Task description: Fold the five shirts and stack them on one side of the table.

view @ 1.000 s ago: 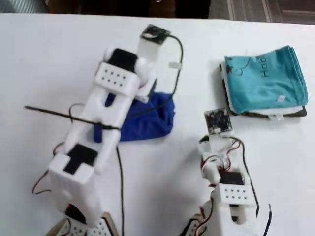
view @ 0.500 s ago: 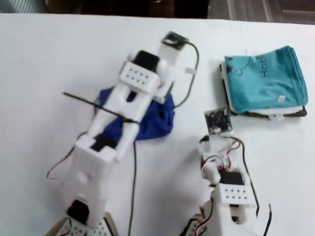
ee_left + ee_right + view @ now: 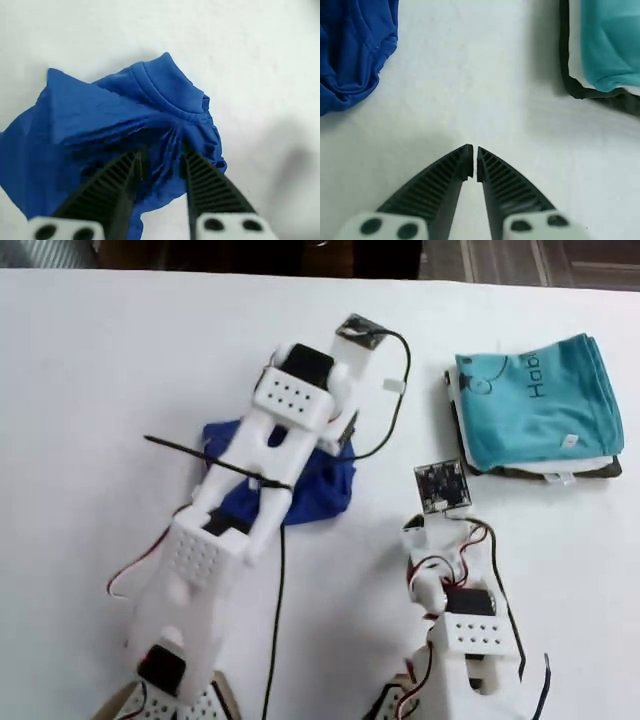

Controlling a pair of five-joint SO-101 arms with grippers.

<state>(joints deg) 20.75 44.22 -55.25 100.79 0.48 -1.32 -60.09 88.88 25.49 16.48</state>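
A crumpled blue shirt (image 3: pixel 322 485) lies mid-table, partly under my left arm. In the left wrist view the blue shirt (image 3: pixel 100 112) shows its collar, and my left gripper (image 3: pixel 161 160) is partly open over it just below the collar. From above, the left gripper (image 3: pixel 338 432) sits at the shirt's far right edge. A folded stack with a teal shirt (image 3: pixel 535 400) on top rests at the table's right side. My right gripper (image 3: pixel 475 162) is shut on nothing above bare table, between the blue shirt (image 3: pixel 355 45) and the teal stack (image 3: pixel 610 40).
The white table (image 3: pixel 110 360) has free room in its far left part and along the far edge. The right arm's base (image 3: pixel 470 635) stands near the front edge. Cables trail from both arms.
My left arm has swung to the right and further across the table, uncovering the blue shirt's left part. The right arm and the teal stack have stayed put.
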